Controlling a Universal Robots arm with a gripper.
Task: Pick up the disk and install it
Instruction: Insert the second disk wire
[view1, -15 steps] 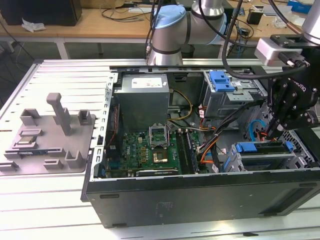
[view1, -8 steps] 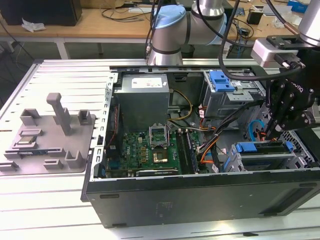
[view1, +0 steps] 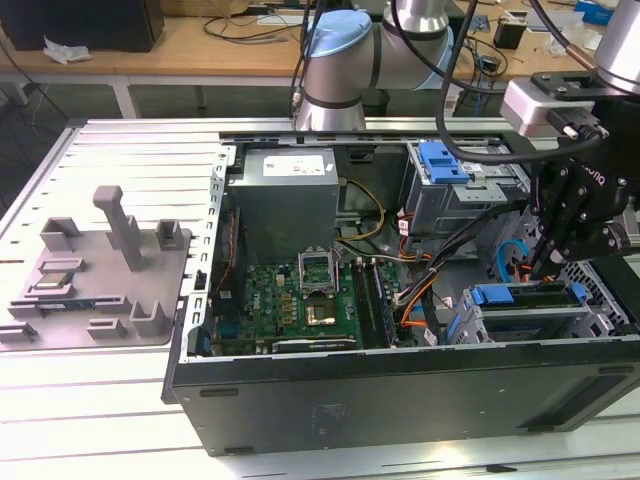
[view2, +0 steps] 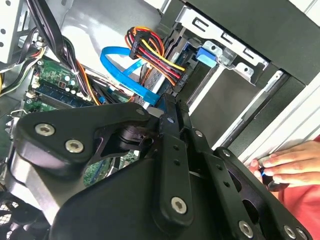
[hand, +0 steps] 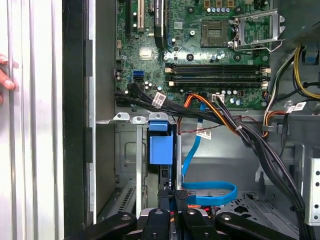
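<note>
The disk (view1: 527, 312) stands on edge in the drive cage at the front corner of the open computer case (view1: 400, 385), on the exterior view's right. In the first wrist view its blue-railed end (hand: 160, 147) shows in the slot between the cage's metal tabs. My gripper (view1: 541, 265) reaches down into the case just above that cage. In both wrist views its black fingers (hand: 165, 202) lie close together, with the tips right at the disk's near edge. The gripper (view2: 168, 102) looks shut, but the disk's edge is most likely between its fingers.
A grey power-supply box (view1: 283, 195) and a green motherboard (view1: 290, 300) fill the case's middle. Bundled cables (hand: 220, 115) and a blue data cable (hand: 210, 192) run beside the slot. A person's hand (view2: 285, 167) is over the table beside the case. A grey fixture (view1: 95, 270) lies at the exterior view's left.
</note>
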